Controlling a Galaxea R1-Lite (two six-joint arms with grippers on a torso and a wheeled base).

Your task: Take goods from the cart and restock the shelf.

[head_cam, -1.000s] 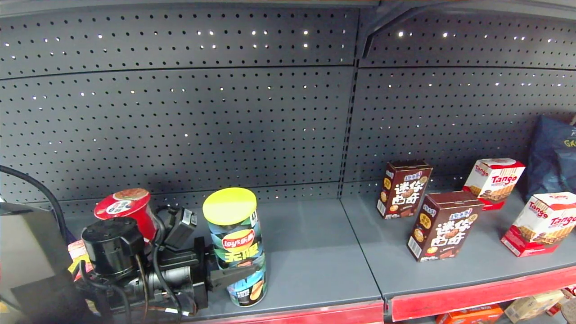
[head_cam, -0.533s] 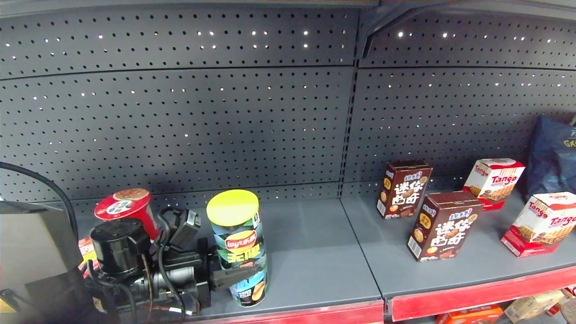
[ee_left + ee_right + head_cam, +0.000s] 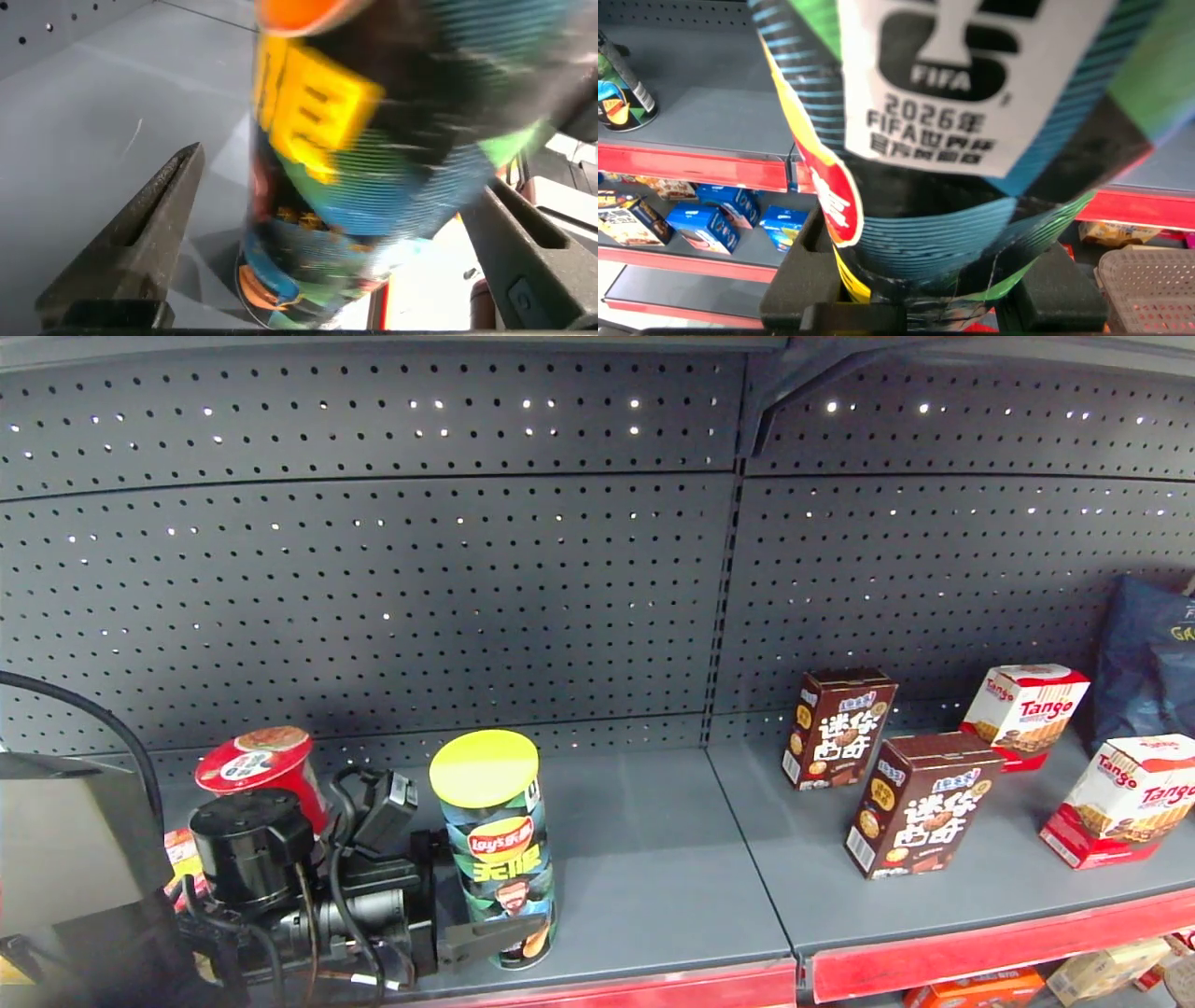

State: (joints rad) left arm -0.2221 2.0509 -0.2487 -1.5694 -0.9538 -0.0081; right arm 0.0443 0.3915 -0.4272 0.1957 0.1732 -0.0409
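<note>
A chips can [image 3: 495, 845] with a yellow lid stands upright near the front left of the grey shelf [image 3: 653, 868]. My left gripper [image 3: 518, 910] is open around the can's lower part. In the left wrist view the can [image 3: 364, 177] rises between the fingers [image 3: 140, 252], with a gap showing on one side. My right gripper [image 3: 934, 285] is shut on a second chips can [image 3: 971, 140], held in front of the shelf's red edge [image 3: 701, 163]. The shelved can [image 3: 621, 84] shows far off in the right wrist view.
A red cup of noodles [image 3: 257, 765] stands behind my left wrist. Two brown boxes [image 3: 920, 803], two white-and-red boxes [image 3: 1125, 798] and a dark blue bag [image 3: 1148, 653] fill the shelf's right part. Bare shelf lies between. A pegboard wall [image 3: 467, 569] closes the back.
The chips can stayed upright on the shelf. My left gripper's near finger came off the can's side and dropped lower as the gripper opened.
</note>
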